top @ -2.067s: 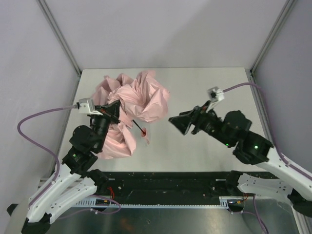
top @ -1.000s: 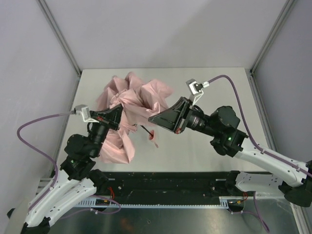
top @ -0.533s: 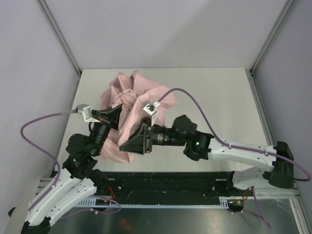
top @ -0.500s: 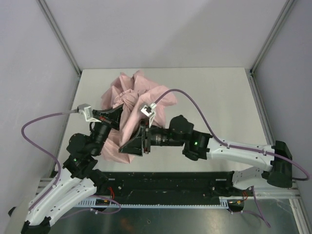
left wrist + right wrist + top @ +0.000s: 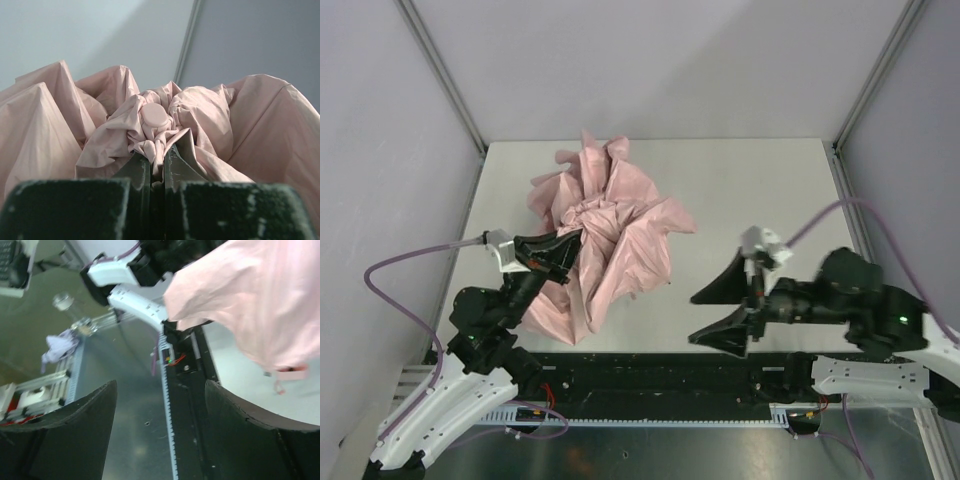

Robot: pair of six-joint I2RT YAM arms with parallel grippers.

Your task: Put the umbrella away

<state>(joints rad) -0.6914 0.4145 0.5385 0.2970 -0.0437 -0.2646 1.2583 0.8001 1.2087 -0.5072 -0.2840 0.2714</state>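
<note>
The umbrella (image 5: 610, 225) is a crumpled pale pink canopy held up over the left half of the table. My left gripper (image 5: 568, 247) is shut on a bunch of its fabric at the near left side. In the left wrist view the jaws pinch gathered pink fabric (image 5: 158, 150) just below a small round pink cap (image 5: 154, 116). My right gripper (image 5: 720, 308) is open and empty, right of the umbrella near the table's front edge. In the right wrist view the canopy (image 5: 260, 300) hangs at upper right with its pink strap (image 5: 290, 374). The pink handle shows below the canopy.
The grey table (image 5: 770, 190) ends at a black rail (image 5: 660, 375) along the front. Grey walls and metal posts (image 5: 440, 75) close in the back and sides. The left arm's base (image 5: 135, 285) shows in the right wrist view.
My right arm reached into the canopy from the right, then pulled back to the front right with jaws wide open. The canopy is more spread out. My left gripper kept its hold.
</note>
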